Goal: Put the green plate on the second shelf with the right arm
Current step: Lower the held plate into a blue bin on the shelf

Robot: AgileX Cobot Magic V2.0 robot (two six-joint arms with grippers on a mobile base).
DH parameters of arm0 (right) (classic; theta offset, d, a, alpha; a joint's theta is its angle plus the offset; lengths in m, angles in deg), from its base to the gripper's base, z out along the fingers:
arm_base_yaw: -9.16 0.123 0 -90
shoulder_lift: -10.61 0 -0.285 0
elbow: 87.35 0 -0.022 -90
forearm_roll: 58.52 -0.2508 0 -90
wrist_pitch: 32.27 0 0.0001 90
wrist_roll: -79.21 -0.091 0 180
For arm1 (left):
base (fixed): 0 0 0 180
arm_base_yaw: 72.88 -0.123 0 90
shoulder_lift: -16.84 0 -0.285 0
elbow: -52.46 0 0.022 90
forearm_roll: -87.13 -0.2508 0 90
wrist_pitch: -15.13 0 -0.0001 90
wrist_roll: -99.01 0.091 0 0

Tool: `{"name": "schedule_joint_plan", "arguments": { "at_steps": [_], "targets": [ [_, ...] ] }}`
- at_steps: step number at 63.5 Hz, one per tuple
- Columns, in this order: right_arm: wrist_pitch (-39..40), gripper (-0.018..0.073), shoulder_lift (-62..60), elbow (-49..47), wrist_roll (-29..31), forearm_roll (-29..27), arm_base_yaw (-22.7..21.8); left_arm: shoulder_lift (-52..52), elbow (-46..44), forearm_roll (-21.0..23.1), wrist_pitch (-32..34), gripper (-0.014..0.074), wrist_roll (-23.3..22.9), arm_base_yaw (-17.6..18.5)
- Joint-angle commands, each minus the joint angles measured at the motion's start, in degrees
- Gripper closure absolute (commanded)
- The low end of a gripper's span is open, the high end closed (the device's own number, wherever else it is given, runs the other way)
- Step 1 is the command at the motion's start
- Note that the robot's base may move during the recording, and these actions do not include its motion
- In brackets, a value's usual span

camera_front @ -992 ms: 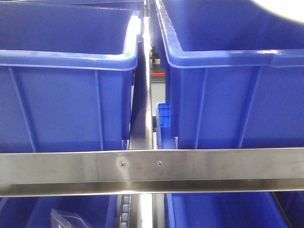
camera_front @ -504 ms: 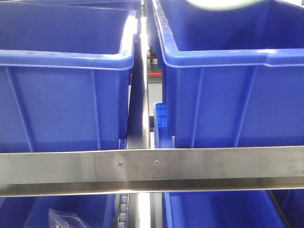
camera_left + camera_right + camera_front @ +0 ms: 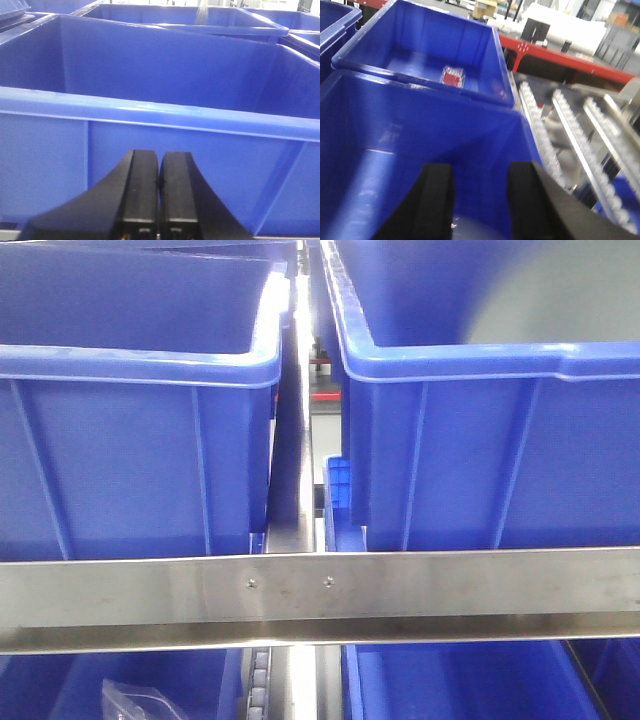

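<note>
The green plate (image 3: pixel 565 295) shows in the front view as a blurred grey-green patch inside the upper right of the right blue bin (image 3: pixel 450 370). In the right wrist view a pale rounded part of the plate (image 3: pixel 475 227) lies low between the fingers, inside that bin. My right gripper (image 3: pixel 479 167) is open over the bin, its fingers wide apart and gripping nothing. My left gripper (image 3: pixel 159 154) is shut and empty, facing the outer wall of the left blue bin (image 3: pixel 150 135).
A steel shelf rail (image 3: pixel 320 600) runs across below both bins. Lower bins sit under it, one holding a clear bag (image 3: pixel 140 702). Roller tracks (image 3: pixel 570 135) lie right of the bin. A farther bin holds a small red packet (image 3: pixel 452 77).
The pale plate was at the top edge of the front view, shifting from right to centre. Now it sits lower, inside the right bin.
</note>
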Motion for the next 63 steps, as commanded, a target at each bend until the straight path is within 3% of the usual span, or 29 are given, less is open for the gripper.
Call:
{"name": "schedule_joint_plan", "arguments": {
  "at_steps": [1, 7, 34, 63],
  "targets": [
    [-0.65, 0.0357, -2.24, -2.27, -0.26, -2.22, -0.42, -0.99, 2.34, 0.16, 4.72, 0.0465, -0.25, 0.01],
    [0.13, 0.0551, -3.59, -0.77, -0.26, -5.74, -0.42, -0.99, 2.34, 0.16, 4.72, 0.0465, -0.25, 0.01],
    [15.57, 0.0529, -24.48, 19.75, -0.26, -7.21, -0.42, -0.99, 2.34, 0.16, 4.72, 0.0465, -0.25, 0.01],
    [16.78, 0.0529, -31.66, 24.98, -0.21, -6.77, -0.53, -0.99, 2.34, 0.16, 4.72, 0.0465, -0.25, 0.01]
  ]
}}
